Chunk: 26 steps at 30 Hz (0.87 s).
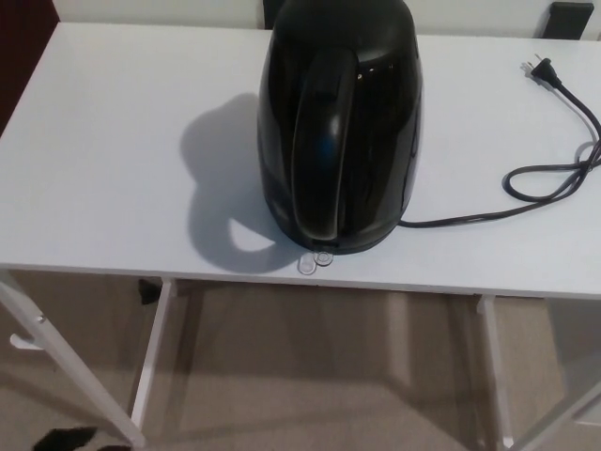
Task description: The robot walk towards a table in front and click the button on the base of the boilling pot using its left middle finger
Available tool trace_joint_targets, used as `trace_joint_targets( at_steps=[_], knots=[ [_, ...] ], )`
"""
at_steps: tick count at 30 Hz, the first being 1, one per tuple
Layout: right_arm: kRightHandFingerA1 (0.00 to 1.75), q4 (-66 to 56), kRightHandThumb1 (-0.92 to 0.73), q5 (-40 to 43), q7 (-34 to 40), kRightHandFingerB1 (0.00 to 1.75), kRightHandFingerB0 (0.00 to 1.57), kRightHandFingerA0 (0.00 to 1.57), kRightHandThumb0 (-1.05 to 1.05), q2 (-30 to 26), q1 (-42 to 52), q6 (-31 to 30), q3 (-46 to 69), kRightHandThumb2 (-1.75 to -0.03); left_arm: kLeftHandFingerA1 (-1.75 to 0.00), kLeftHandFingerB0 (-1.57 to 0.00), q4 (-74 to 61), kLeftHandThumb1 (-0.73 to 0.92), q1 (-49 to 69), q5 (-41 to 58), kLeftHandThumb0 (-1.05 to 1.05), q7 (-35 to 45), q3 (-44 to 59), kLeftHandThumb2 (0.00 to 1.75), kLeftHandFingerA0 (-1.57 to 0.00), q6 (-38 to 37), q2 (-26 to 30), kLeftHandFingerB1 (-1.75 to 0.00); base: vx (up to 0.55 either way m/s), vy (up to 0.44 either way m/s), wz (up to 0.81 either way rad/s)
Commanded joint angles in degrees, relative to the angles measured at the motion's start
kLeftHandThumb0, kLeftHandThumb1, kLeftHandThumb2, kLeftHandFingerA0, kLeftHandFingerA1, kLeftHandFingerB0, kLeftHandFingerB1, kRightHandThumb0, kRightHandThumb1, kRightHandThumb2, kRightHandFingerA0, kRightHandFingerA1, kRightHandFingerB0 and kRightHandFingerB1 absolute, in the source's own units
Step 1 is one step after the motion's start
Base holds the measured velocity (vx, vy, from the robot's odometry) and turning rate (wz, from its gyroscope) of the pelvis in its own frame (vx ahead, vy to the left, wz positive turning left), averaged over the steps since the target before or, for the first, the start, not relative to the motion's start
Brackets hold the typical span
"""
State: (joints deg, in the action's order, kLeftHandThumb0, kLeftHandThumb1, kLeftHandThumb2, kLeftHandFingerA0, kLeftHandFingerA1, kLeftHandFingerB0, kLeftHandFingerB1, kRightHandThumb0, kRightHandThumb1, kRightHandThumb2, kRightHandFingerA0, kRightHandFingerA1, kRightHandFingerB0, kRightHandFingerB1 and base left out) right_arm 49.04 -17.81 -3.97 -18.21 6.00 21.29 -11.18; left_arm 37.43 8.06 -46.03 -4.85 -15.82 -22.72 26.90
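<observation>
The black boiling pot (pixel 340 122) stands on the white tabletop (pixel 113 141), close to its near edge and a little right of the middle, with its handle (pixel 319 141) turned toward the robot. At the foot of the handle, on the base, a small clear button (pixel 315 260) pokes out almost at the tabletop's near lip. The power cord (pixel 554 141) trails off to the right, its plug lying loose on the surface, well apart from the pot.

The left hand barely shows in the head view and the right not at all, so I cannot tell whether their fingers are spread or pressed together. Only a dark scrap of the left hand sits at the bottom left corner.

The button faces straight at the robot, roughly on its centre line, a shade to the right. I judge the left hand has to come up from below and left, travelling forward and slightly inward, with the middle finger meeting the button from the front.
</observation>
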Motion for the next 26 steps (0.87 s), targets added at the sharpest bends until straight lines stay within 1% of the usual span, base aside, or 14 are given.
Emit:
trace_joint_targets(
  at_steps=[1, 2, 5, 7, 11, 13, 17, 21, 26],
  knots=[
    [0.41, 1.65, -0.63, 0.05, 2.34, 0.37, 0.53, 0.67, -0.48, -0.43, 0.07, 2.14, 0.55, -0.60, -0.43, -0.20, 13.60, 0.42, -2.49, 21.47, -0.54, 11.68, 11.35, 0.70, -0.33, -0.27, -3.24, -0.37, 0.00, 0.000, 0.00],
    [0.39, 1.51, -0.64, 0.05, 2.38, 0.36, 0.52, 0.62, -0.48, -0.58, 0.17, 2.20, 0.61, -0.60, -0.34, -0.26, 14.15, 0.50, -2.77, 21.39, -0.48, 11.70, 11.86, 0.55, -0.39, 0.16, -3.48, -0.29, 0.00, 0.000, 0.00],
    [0.38, 1.50, -0.64, 0.57, 1.78, 0.36, 0.50, 0.59, -0.48, -0.62, -0.03, 2.05, 0.93, -0.60, -0.34, -0.26, 15.69, 0.50, -3.82, 21.20, -0.47, 12.16, 12.78, 0.56, -0.40, -0.14, -3.65, -0.30, 0.00, 0.000, 0.00],
    [0.38, 2.24, -0.63, 0.62, 2.00, 0.35, 0.51, 0.61, -0.48, -0.54, -0.31, 2.65, 1.07, -0.59, -0.34, -0.26, 16.46, 0.50, -4.22, 21.04, -0.47, 12.44, 13.15, 0.56, -0.41, -0.49, -3.66, -0.30, 0.00, 0.000, 0.00],
    [0.38, 2.28, -0.64, 0.24, 2.31, 0.35, 0.50, 0.61, -0.49, -0.60, -0.41, 2.45, 0.95, -0.58, -0.34, -0.26, 18.02, 0.50, -4.92, 20.59, -0.47, 12.35, 13.43, 0.56, -0.41, -1.28, -3.64, -0.30, 0.00, 0.000, 0.00],
    [0.38, 0.68, -0.64, 0.40, 2.39, 0.36, 0.49, 0.59, -0.48, -0.74, -0.46, 1.26, 1.38, -0.60, -0.34, -0.26, 17.80, 0.50, -5.71, 20.01, -0.48, 11.95, 12.92, 0.56, -0.41, -1.61, -3.49, -0.30, 0.00, 0.000, 0.00],
    [0.38, 0.58, -0.64, 0.43, 2.48, 0.36, 0.48, 0.59, -0.48, -0.76, -0.54, 1.32, 1.61, -0.60, -0.34, -0.26, 18.11, 0.50, -6.21, 20.66, -0.49, 12.14, 12.41, 0.56, -0.41, -1.48, -3.38, -0.30, 0.00, 0.000, 0.00],
    [0.38, -0.67, -0.63, 1.02, 2.30, 0.35, 0.48, 0.58, -0.48, -0.58, -0.56, -0.28, 2.48, -0.60, -0.34, -0.26, 17.61, 0.50, -6.84, 21.13, -0.48, 12.92, 11.46, 0.56, -0.42, -0.32, -3.14, -0.29, 0.00, 0.000, 0.00],
    [0.38, -1.42, -0.63, 1.15, 2.21, 0.35, 0.48, 0.58, -0.48, -0.65, -0.37, 0.00, 3.00, -0.60, -0.34, -0.26, 17.47, 0.50, -7.13, 21.70, -0.48, 13.20, 11.01, 0.56, -0.41, -0.27, -2.97, -0.30, 0.00, 0.000, 0.00]
  ],
)
